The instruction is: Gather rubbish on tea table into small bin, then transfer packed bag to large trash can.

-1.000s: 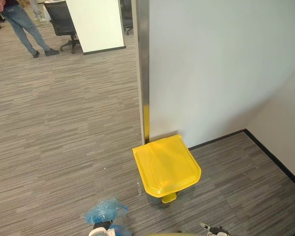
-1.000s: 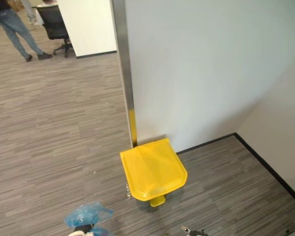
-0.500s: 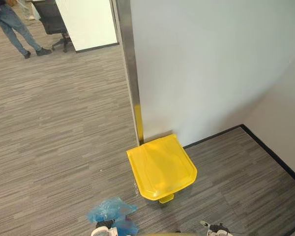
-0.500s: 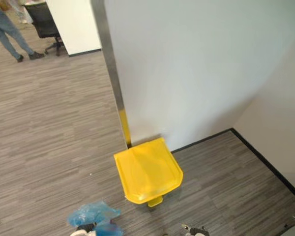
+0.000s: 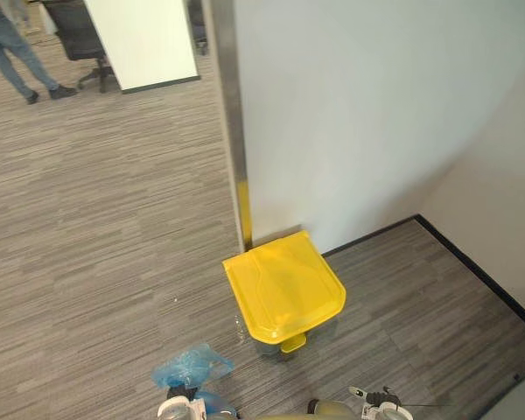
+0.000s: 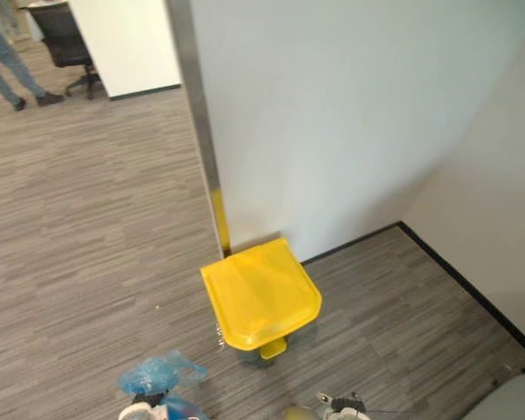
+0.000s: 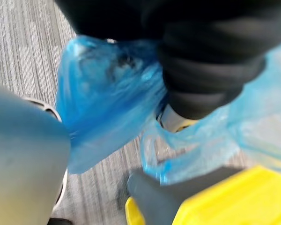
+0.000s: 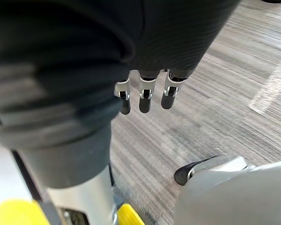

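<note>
Here is the large trash can (image 5: 284, 282), just below the centre of the head view. Its yellow lid is flat and closed, and the foot pedal (image 5: 290, 345) pokes out at its 6 o'clock edge. The can sits on grey striped carpet (image 5: 96, 227), with its back to the corner where a white wall (image 5: 376, 114) meets a metal post (image 5: 227, 114) at 12 o'clock.

Now the packed bag (image 5: 190, 366). It's crumpled blue plastic, down at 7 o'clock in the frame, at about 8 o'clock from the can, near it but not touching. It's bunched up over the left hand (image 7: 201, 79). From the wrist, blue film billows on both sides of the dark ribbed cover, with the yellow lid showing just beyond. The left fingers are buried in the plastic, closed on the bag.

Over on the other side, the right hand (image 8: 144, 96) hangs over the carpet. Its fingers are straight and side by side, their dark tips pointing down with nothing between them.

Far out at 11 o'clock, a person (image 5: 9, 52) in jeans stands on the carpet. An office chair (image 5: 74, 31) is just beside them, next to a white panel (image 5: 144, 39).
</note>
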Available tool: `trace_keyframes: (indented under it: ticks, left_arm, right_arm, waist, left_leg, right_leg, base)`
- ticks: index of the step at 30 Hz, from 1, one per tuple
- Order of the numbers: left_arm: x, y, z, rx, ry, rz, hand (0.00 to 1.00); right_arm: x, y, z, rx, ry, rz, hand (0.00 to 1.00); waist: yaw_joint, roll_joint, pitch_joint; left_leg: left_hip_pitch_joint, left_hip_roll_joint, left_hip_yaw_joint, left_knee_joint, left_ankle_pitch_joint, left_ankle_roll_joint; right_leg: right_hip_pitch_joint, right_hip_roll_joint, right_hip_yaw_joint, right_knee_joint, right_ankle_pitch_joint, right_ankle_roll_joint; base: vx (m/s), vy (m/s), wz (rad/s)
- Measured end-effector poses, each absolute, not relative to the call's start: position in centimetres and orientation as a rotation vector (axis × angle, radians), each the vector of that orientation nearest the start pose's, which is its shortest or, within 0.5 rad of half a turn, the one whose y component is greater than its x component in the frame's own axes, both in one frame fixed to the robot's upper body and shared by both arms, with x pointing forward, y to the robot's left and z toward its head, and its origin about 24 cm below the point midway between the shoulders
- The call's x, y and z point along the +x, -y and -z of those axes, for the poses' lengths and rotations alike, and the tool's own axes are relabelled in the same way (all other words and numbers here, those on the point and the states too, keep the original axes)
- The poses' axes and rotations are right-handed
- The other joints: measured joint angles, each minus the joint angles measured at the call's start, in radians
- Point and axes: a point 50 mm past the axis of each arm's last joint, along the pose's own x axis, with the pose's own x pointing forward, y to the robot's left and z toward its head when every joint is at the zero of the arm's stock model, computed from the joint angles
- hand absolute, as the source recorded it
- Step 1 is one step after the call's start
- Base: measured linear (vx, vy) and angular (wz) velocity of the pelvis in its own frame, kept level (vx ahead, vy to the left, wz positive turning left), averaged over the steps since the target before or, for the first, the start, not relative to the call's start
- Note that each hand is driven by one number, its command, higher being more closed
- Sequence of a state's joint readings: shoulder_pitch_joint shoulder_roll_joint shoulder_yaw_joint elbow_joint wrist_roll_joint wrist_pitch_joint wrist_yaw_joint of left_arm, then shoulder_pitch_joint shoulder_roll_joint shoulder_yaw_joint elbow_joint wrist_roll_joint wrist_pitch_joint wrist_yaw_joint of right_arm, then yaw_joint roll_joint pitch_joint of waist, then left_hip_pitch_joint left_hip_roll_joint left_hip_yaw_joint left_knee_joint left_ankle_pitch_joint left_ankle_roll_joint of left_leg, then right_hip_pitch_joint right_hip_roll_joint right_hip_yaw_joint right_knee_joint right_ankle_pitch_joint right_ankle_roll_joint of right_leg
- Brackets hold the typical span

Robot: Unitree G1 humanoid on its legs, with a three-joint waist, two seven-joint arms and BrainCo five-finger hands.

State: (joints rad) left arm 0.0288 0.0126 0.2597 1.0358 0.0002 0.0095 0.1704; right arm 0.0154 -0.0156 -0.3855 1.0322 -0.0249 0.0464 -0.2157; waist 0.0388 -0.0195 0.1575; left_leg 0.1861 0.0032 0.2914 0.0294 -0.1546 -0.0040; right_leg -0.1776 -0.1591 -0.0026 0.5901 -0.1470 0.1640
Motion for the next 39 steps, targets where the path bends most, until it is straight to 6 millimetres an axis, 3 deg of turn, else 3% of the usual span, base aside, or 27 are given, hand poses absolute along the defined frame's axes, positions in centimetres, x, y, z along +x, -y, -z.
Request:
trace_keyframes:
  ticks: [1, 2, 3, 6, 7, 8, 9, 10, 11, 14, 19, 27, 32, 36, 39]
  left_arm:
    - [11.3, -19.5, 15.7, -0.031, -1.078, -0.401, 1.00]
    - [11.6, -19.4, 15.7, -0.030, -1.080, -0.395, 1.00]
    - [11.8, -19.4, 15.7, -0.026, -1.076, -0.392, 1.00]
    - [12.4, -20.7, 15.3, 0.011, -1.055, -0.403, 1.00]
    - [12.4, -20.9, 15.3, 0.001, -1.052, -0.418, 1.00]
    - [12.4, -20.8, 15.3, -0.011, -1.052, -0.426, 1.00]
    - [12.6, -20.4, 15.3, -0.017, -1.049, -0.419, 1.00]
    - [13.0, -19.8, 15.3, -0.022, -1.044, -0.402, 1.00]
    - [13.2, -19.6, 15.2, -0.025, -1.039, -0.395, 1.00]
    - [13.4, -18.8, 15.3, -0.032, -1.037, -0.360, 1.00]
    - [13.8, -18.1, 15.2, -0.019, -1.031, -0.326, 1.00]
    - [13.7, -17.7, 15.2, 0.000, -1.030, -0.297, 1.00]
    - [14.1, -16.8, 15.1, 0.020, -1.015, -0.253, 1.00]
    - [14.5, -15.9, 14.8, 0.036, -0.986, -0.235, 1.00]
    - [15.4, -15.0, 14.2, 0.070, -0.936, -0.174, 1.00]
  right_arm:
    - [11.7, 21.6, 15.2, 0.050, -1.059, 0.550, 0.00]
    - [11.9, 21.6, 15.1, 0.053, -1.050, 0.549, 0.00]
    - [12.0, 21.4, 15.1, 0.057, -1.045, 0.546, 0.00]
    - [12.3, 20.8, 15.1, 0.099, -1.037, 0.571, 0.00]
    - [11.6, 21.1, 15.2, 0.106, -1.052, 0.603, 0.00]
    - [11.0, 21.2, 15.4, 0.115, -1.068, 0.626, 0.00]
    - [11.0, 21.5, 15.3, 0.123, -1.065, 0.641, 0.00]
    - [11.5, 21.9, 15.1, 0.121, -1.047, 0.654, 0.00]
    - [11.6, 22.1, 15.0, 0.127, -1.040, 0.665, 0.00]
    - [11.3, 22.5, 14.9, 0.146, -1.033, 0.697, 0.00]
    - [11.8, 22.0, 14.9, 0.121, -1.037, 0.656, 0.00]
    - [13.3, 20.0, 14.8, 0.037, -1.021, 0.495, 0.00]
    - [17.6, 17.4, 12.8, -0.009, -0.872, 0.347, 0.00]
    - [23.0, 15.8, 9.2, 0.007, -0.661, 0.296, 0.00]
    - [26.9, 14.4, 5.8, -0.007, -0.505, 0.238, 0.00]
  waist:
    - [-0.003, 0.010, 0.029]
    - [0.002, 0.016, 0.035]
    - [0.005, 0.015, 0.039]
    - [0.011, -0.038, 0.066]
    - [0.010, -0.044, 0.070]
    - [0.011, -0.042, 0.071]
    - [0.015, -0.031, 0.080]
    - [0.016, -0.005, 0.094]
    - [0.011, 0.005, 0.101]
    - [0.012, 0.026, 0.099]
    - [0.017, 0.026, 0.076]
    - [0.021, 0.011, 0.019]
    - [0.022, 0.024, 0.008]
    - [0.027, 0.046, 0.011]
    - [0.035, 0.047, 0.011]
  left_leg:
    - [0.014, 0.020, -0.006, 0.043, -0.026, 0.014]
    - [0.011, 0.045, -0.009, 0.103, -0.064, 0.018]
    - [0.014, 0.056, -0.009, 0.130, -0.088, 0.021]
    - [0.033, 0.046, -0.015, 0.215, -0.152, 0.005]
    - [0.031, 0.036, -0.036, 0.260, -0.184, -0.010]
    - [0.031, 0.027, -0.055, 0.293, -0.218, -0.022]
    - [0.035, 0.032, -0.061, 0.310, -0.236, -0.032]
    - [0.034, 0.043, -0.076, 0.317, -0.239, -0.038]
    - [0.035, 0.044, -0.089, 0.312, -0.239, -0.038]
    - [0.100, 0.061, -0.101, 0.258, -0.238, -0.040]
    - [0.113, 0.077, -0.096, 0.220, -0.235, -0.045]
    - [0.095, 0.057, -0.150, 0.184, -0.223, -0.049]
    - [0.064, 0.056, -0.195, 0.161, -0.199, -0.060]
    - [0.021, 0.055, -0.219, 0.155, -0.179, -0.072]
    - [0.006, 0.054, -0.215, 0.154, -0.167, -0.073]
  right_leg:
    - [-0.070, 0.006, -0.021, 0.088, -0.018, -0.018]
    - [-0.103, 0.027, -0.049, 0.062, -0.023, -0.050]
    - [-0.127, 0.041, -0.071, 0.017, -0.005, -0.059]
    - [-0.161, 0.049, -0.137, -0.197, 0.075, -0.069]
    - [-0.153, 0.046, -0.143, -0.209, 0.071, -0.074]
    - [-0.119, 0.039, -0.121, -0.230, 0.039, -0.061]
    - [-0.113, 0.039, -0.119, -0.230, 0.047, -0.053]
    - [-0.113, 0.040, -0.133, -0.206, 0.032, -0.052]
    - [-0.115, 0.040, -0.138, -0.196, 0.034, -0.061]
    - [-0.100, 0.045, -0.168, -0.124, -0.046, -0.072]
    - [-0.096, 0.055, -0.190, -0.139, -0.048, -0.079]
    - [-0.100, 0.027, -0.208, -0.164, -0.031, -0.074]
    - [-0.114, 0.017, -0.232, -0.176, -0.025, -0.074]
    - [-0.146, 0.005, -0.253, -0.174, -0.030, -0.067]
    - [-0.163, 0.001, -0.253, -0.167, -0.031, -0.073]
  base:
    - [0.01, 0.103, 0.05]
    - [0.06, 0.108, 0.04]
    - [0.10, 0.105, 0.00]
    - [0.18, 0.029, 0.23]
    - [0.32, -0.076, 0.48]
    - [0.42, -0.095, 0.36]
    - [0.36, -0.069, 0.24]
    - [0.25, -0.042, 0.18]
    - [0.25, -0.045, 0.32]
    - [0.25, -0.036, 0.21]
    - [0.14, -0.038, -0.01]
    - [-0.01, -0.037, 0.13]
    - [0.00, -0.071, 0.22]
    - [-0.01, -0.077, 0.17]
    - [-0.01, -0.049, 0.06]
